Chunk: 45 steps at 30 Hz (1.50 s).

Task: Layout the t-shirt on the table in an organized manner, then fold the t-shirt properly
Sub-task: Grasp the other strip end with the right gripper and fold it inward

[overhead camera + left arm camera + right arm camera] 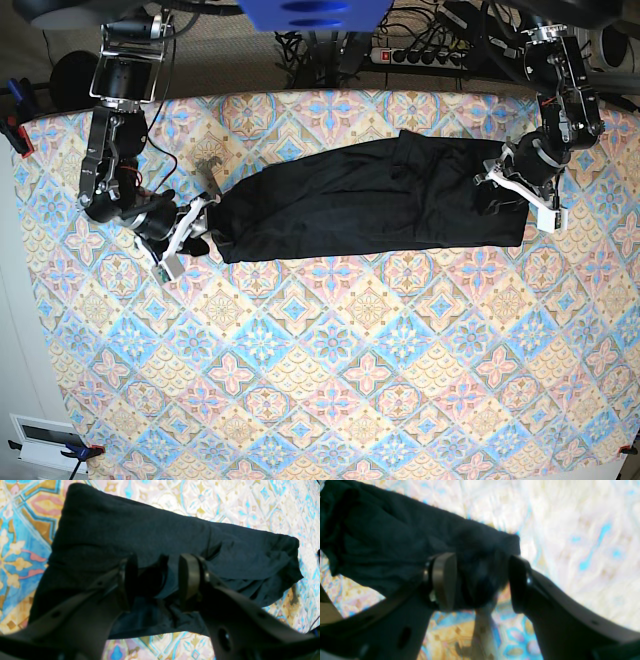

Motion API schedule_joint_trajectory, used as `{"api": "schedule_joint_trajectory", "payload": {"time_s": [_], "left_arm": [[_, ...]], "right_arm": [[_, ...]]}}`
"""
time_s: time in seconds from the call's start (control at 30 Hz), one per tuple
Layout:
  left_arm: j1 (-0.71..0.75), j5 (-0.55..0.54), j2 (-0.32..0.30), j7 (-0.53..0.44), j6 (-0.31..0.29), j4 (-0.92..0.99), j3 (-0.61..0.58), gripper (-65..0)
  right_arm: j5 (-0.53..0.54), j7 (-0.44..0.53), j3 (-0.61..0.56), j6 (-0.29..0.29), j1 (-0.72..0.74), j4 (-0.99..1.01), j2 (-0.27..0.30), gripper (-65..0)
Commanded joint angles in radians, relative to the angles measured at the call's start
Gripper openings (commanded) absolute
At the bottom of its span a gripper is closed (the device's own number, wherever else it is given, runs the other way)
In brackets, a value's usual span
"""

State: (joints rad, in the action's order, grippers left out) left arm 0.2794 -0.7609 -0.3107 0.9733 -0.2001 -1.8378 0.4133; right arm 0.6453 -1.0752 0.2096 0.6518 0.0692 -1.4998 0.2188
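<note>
Covering nearly all we see, the table [330, 380] carries the t-shirt [370, 210] across its far half as a long dark band; its long axis runs from one arm to the other. We judge that laying out needs both ends spread evenly, without bunching. Left gripper [157, 580] stands part open above a fabric fold at one end. Right gripper [481, 582] is part open, cloth below its pads, ungripped.

The t-shirt [370, 205] lies stretched across the far half of the tabletop [330, 380], an end effector at each end.
</note>
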Motion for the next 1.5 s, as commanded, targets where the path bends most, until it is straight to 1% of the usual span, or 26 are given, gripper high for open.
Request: {"api": "schedule_joint_trajectory", "payload": {"time_s": [0.0, 0.1, 0.2, 0.37, 0.47, 0.6, 0.7, 0.8, 0.83, 0.87, 0.97, 1.07, 1.1, 1.23, 1.27, 1.4, 1.47], "left_arm": [[-0.009, -0.016, -0.012, -0.018, -0.003, -0.017, 0.006, -38.5], [-0.01, -0.016, -0.012, -0.018, -0.003, -0.017, 0.009, -38.5], [-0.01, -0.016, -0.008, -0.018, -0.003, -0.017, 0.06, -38.5], [-0.01, -0.016, -0.006, -0.018, -0.003, -0.006, 0.114, -38.5], [-0.01, -0.016, -0.006, -0.018, -0.003, -0.006, 0.135, -38.5], [-0.021, -0.016, -0.006, -0.035, -0.003, -0.006, 0.149, -38.5], [-0.018, -0.013, -0.008, -0.072, -0.003, -0.003, 0.155, -38.5], [-0.018, -0.015, -0.008, -0.077, -0.003, -0.003, 0.155, -38.5], [-0.018, -0.015, -0.009, -0.08, -0.003, -0.003, 0.155, -38.5], [-0.018, -0.015, -0.009, -0.08, -0.003, -0.003, 0.155, -38.5], [-0.019, -0.016, -0.009, -0.08, -0.003, -0.003, 0.155, -38.5], [-0.021, -0.015, -0.008, -0.08, -0.003, -0.003, 0.155, -38.5], [-0.022, -0.015, -0.008, -0.08, -0.003, -0.003, 0.155, -38.5], [-0.022, -0.015, -0.008, -0.08, -0.003, -0.003, 0.155, -38.5], [-0.022, -0.015, -0.008, -0.08, -0.003, -0.003, 0.155, -38.5], [-0.022, -0.013, -0.006, -0.08, -0.002, -0.003, 0.155, -38.5], [-0.022, -0.013, -0.003, -0.08, -0.002, -0.001, 0.154, -38.5]], "right_arm": [[0.023, 0.017, 0.003, 0.009, 0.016, -0.002, 0.009, -32.7], [0.023, 0.019, 0.001, 0.009, 0.016, 0.028, 0.008, -32.7], [0.023, 0.017, -0.005, 0.009, 0.014, 0.049, 0.008, -32.7], [0.024, 0.02, -0.094, 0.009, 0.008, 0.064, 0.004, -32.7], [0.024, 0.022, -0.146, 0.009, 0.007, 0.064, -0.037, -32.7], [0.024, 0.02, -0.169, 0.009, -0.002, 0.064, -0.091, -32.7], [0.023, 0.02, -0.177, 0.009, -0.027, 0.066, -0.104, -32.7], [0.021, 0.022, -0.178, 0.009, -0.032, 0.086, -0.131, -33.1], [0.021, 0.023, -0.178, 0.009, -0.032, 0.094, -0.134, -34.2], [0.021, 0.023, -0.178, 0.009, -0.032, 0.1, -0.134, -36.6], [0.021, 0.039, -0.174, 0.007, -0.032, 0.097, -0.135, -47.0], [0.024, 0.043, -0.16, 0.007, -0.032, 0.094, -0.135, -51.6], [0.024, 0.043, -0.143, 0.007, -0.033, 0.092, -0.135, -53.4], [0.023, 0.045, -0.054, 0.007, -0.033, 0.063, -0.135, -63.9], [0.023, 0.043, -0.043, 0.007, -0.03, 0.058, -0.135, -65.0], [0.021, 0.043, -0.02, 0.007, -0.026, 0.058, -0.129, -65.0], [0.02, 0.043, 0.029, 0.007, -0.026, 0.058, -0.112, -65.0]]}}
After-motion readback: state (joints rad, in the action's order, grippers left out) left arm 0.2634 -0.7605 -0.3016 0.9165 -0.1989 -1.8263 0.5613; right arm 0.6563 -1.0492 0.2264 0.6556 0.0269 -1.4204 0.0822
